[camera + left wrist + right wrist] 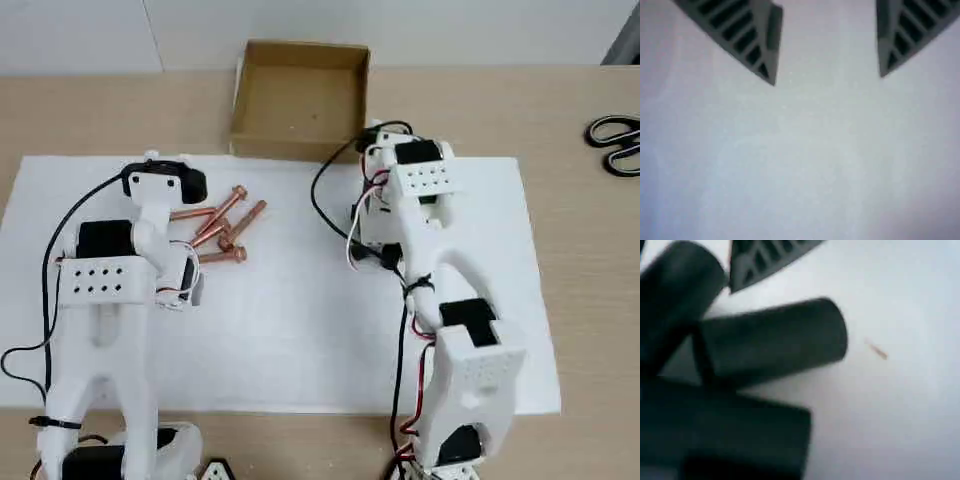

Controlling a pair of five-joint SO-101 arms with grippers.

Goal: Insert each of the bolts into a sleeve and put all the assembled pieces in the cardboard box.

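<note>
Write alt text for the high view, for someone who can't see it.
A loose pile of copper bolts lies on a white sheet next to one white robot arm, with a second arm alongside. An open cardboard box sits on the wooden table just beyond the sheet, and scissors lie off to one side.

white arms (100, 325) with black motors (105, 238) and cables (314, 192).

- bolts (222, 228): copper-coloured, a handful piled loosely, laid flat and crossed over each other on the white sheet (290, 330), near the box's near-left corner
- sleeves (775, 347): dark stubby tubes, laid on their sides, bunched up and touching
- cardboard box (290, 148): brown, open-topped, set upright at the sheet's far edge
</note>
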